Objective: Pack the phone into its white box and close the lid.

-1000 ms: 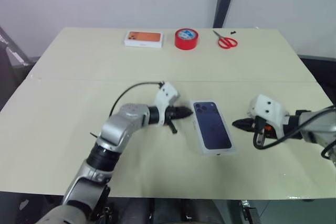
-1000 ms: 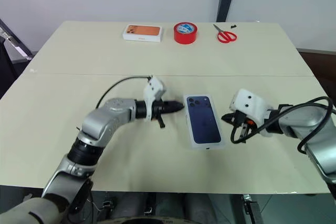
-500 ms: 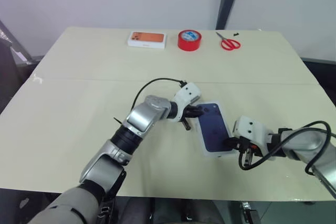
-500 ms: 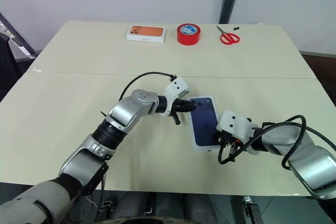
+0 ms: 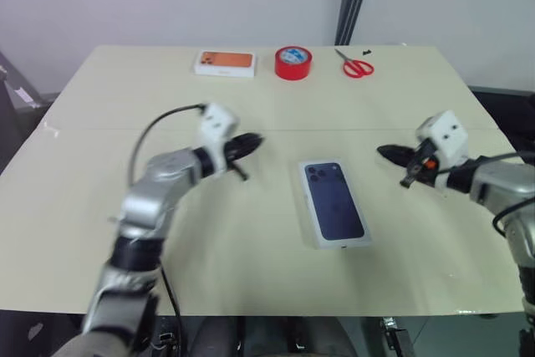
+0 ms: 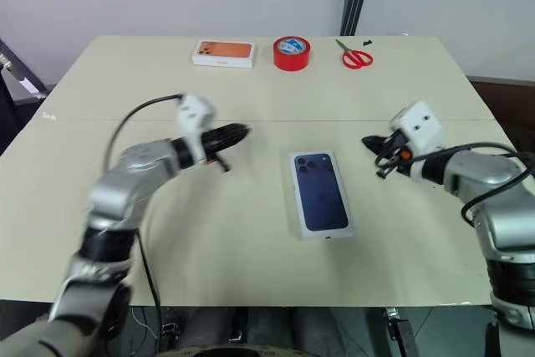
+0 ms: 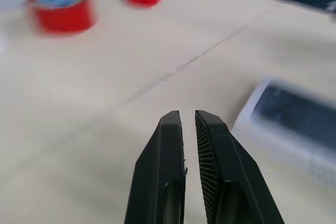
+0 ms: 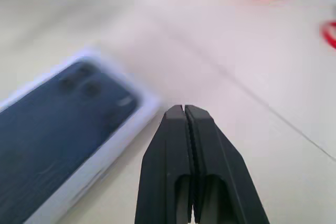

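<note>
Closed white box (image 5: 335,205), lid (image 6: 322,192) on, lies mid-counter (image 5: 251,273); we judge it light, stiff and slick, best gripped across its long edges. Left hand (image 5: 251,141) nearly shut, right hand (image 5: 386,152) shut; both empty, flanking it, apart.

Beige table (image 5: 100,206) bears closed phone box (image 5: 334,203), orange-topped box (image 5: 225,63), tape (image 5: 292,63), seemingly scissors (image 5: 357,64).

Two phone boxes (image 5: 334,203) (image 5: 225,63), one red tape roll (image 5: 293,62), one pair of scissors (image 5: 357,64).
</note>
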Robot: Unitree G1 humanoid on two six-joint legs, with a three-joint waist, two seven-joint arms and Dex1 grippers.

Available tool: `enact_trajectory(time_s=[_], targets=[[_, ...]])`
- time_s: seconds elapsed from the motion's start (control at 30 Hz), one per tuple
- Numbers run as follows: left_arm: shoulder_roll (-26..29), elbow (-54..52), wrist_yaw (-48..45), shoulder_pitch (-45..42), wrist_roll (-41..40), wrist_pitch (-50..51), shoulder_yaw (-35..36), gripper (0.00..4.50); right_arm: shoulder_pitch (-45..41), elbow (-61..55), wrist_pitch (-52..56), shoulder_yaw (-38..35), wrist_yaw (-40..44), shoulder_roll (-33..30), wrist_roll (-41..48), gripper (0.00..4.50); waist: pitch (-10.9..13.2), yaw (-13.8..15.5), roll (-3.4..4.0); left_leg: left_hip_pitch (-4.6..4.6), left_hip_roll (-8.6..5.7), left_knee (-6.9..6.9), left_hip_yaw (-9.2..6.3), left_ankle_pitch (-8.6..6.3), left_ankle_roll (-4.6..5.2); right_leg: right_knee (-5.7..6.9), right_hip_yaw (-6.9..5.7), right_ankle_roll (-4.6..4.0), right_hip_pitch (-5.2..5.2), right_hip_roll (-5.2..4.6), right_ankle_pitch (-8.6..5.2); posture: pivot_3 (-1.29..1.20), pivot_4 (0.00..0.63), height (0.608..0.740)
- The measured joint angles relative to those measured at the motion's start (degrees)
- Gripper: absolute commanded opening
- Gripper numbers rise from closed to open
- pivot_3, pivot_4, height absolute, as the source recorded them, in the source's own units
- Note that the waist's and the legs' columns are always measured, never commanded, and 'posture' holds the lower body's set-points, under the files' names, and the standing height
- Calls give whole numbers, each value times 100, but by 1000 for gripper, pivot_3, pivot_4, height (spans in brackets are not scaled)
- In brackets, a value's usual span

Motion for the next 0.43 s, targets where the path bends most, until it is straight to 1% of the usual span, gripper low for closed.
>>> enact_trajectory(time_s=[0.07, 0.13, 0.2, 0.3, 0.43], targets=[[391, -235, 1, 610, -22, 10, 483, 468, -88, 485, -208, -44, 225, -46, -3, 60, 0, 33, 0, 0, -2, 2, -1, 0, 1, -6, -4, -1, 7, -8, 0, 0, 150, 733], [549, -380, 7, 985, -46, 11, 716, 468, -119, 815, -435, 8, 425, -79, -53, 60, 0, 94, 1, -1, -7, 2, -1, -1, 0, -20, -7, -1, 13, -19, 0, 0, 150, 733], [563, -571, 22, 1288, -174, 5, 857, 468, -147, 1090, -666, 137, 568, -79, -140, 60, 1, 126, 1, -4, -10, 2, 0, -3, 2, -28, -7, -1, 16, -25, 0, 0, 150, 733], [531, -728, 136, 1500, -333, 5, 1028, 468, -207, 1452, -900, 272, 696, -67, -237, 60, 1, 148, 2, -7, -10, 1, 0, -4, 2, -30, -7, -1, 13, -26, 0, 0, 150, 733], [440, -830, 341, 1684, -506, -3, 1247, 468, -362, 1542, -914, 407, 860, -53, -234, 60, 1, 103, 2, -5, -9, 0, 0, -4, 2, -26, -7, -1, 11, -24, 0, 0, 150, 733]])
